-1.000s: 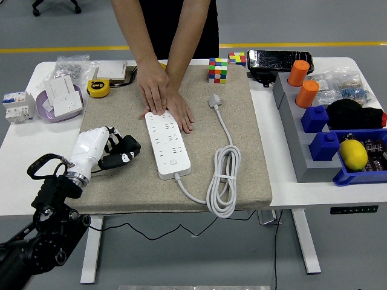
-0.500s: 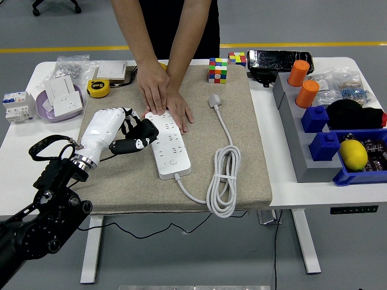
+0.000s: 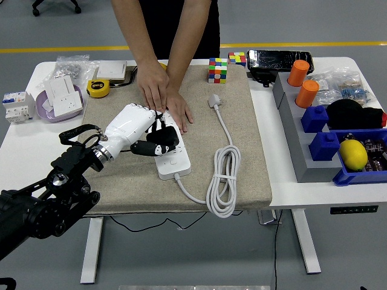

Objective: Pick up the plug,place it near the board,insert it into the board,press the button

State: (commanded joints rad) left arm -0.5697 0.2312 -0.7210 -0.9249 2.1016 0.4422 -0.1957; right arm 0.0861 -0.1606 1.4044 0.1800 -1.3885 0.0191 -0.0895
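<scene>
A white power strip (image 3: 172,152) lies on the beige mat (image 3: 242,121), its far end pressed down by a person's two hands (image 3: 162,93). Its white plug (image 3: 214,100) rests on the mat, apart from the strip, with the cord coiled (image 3: 222,181) to the right. My left hand (image 3: 158,138), white with black fingers, hovers over the strip's middle, fingers closed around a black plug with a black cord. It hides part of the strip's sockets. The right arm is out of view.
A Rubik's cube (image 3: 217,69) stands at the mat's far edge. A yellow tape measure (image 3: 98,88) and a purple bowl (image 3: 55,103) with white sockets lie at the left. Grey and blue bins with orange cups (image 3: 302,84) and a lemon (image 3: 354,154) fill the right side.
My left hand has moved right and forward from the mat's left edge to above the power strip. The person's hands, the white plug and its cord have stayed put.
</scene>
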